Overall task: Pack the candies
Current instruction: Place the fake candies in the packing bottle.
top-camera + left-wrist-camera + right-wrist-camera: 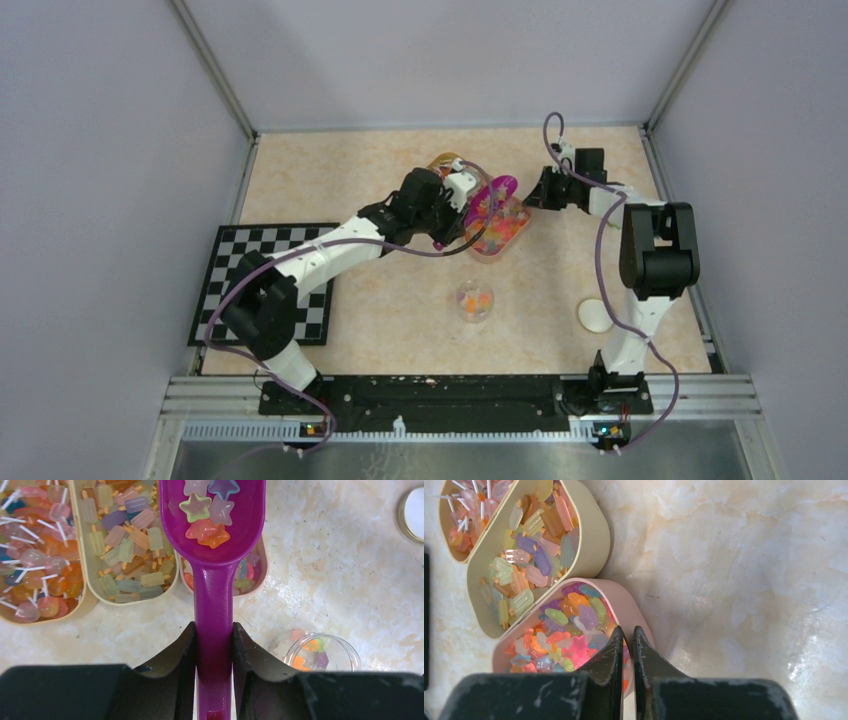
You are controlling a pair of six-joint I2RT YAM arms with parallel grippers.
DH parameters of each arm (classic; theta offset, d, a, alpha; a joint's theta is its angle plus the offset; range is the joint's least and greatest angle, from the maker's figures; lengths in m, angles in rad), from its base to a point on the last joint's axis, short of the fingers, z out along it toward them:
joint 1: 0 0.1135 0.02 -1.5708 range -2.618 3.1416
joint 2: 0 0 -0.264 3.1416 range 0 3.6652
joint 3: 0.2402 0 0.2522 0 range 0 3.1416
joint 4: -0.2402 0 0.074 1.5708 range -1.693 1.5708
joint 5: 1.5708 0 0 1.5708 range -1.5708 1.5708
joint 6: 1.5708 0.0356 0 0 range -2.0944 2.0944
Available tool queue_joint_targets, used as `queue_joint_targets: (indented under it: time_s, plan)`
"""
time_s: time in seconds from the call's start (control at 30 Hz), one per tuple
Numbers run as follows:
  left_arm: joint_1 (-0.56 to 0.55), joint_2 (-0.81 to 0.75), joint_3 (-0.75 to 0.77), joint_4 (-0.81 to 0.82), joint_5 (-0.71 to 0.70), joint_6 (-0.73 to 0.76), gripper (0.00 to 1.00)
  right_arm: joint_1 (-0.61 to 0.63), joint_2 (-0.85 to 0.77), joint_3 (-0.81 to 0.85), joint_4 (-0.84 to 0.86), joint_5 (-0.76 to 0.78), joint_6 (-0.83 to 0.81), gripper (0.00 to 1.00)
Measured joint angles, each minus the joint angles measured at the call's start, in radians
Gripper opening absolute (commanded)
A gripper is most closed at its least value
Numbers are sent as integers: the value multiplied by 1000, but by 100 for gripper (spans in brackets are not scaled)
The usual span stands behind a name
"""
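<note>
Candies: loose heaps in three trays on the tabletop. A few star pieces ride in the purple scoop, held above the pink tray. Several lie in the small clear jar.

Left gripper: jaws clamped on the scoop handle.

Right gripper: jaws almost touching at the pink tray's rim; cannot tell if they pinch the wall.

Judgement: pieces light, hard, glossy, likely to roll and bounce. Take them in the scoop bowl, kept level, not pinched singly.

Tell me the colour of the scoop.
The scoop is magenta-purple, clearest in the left wrist view.
</note>
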State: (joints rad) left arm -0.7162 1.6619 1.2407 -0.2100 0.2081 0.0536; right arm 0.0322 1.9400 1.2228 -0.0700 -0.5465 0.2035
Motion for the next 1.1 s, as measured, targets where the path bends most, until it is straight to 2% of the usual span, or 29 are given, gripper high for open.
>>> queue_joint_targets:
  time_s: [0.3,0.5,0.83,0.97,1.1]
  plan:
    - [37,-89,-132,61,-32,-55,0,9,-92,-108,93,32,-47,0]
    - [45,-116,-188,60,-48,-63,0,23,-211,-240,269,49,-62,0]
    - [45,-159,-188,64,-48,-63,0,24,-154,-267,438,47,-63,1]
    - [45,-169,-188,59,-47,-63,0,24,-122,-264,436,46,-60,13]
    - [45,-173,-176,10,-43,-58,0,24,-113,-235,409,45,-40,43]
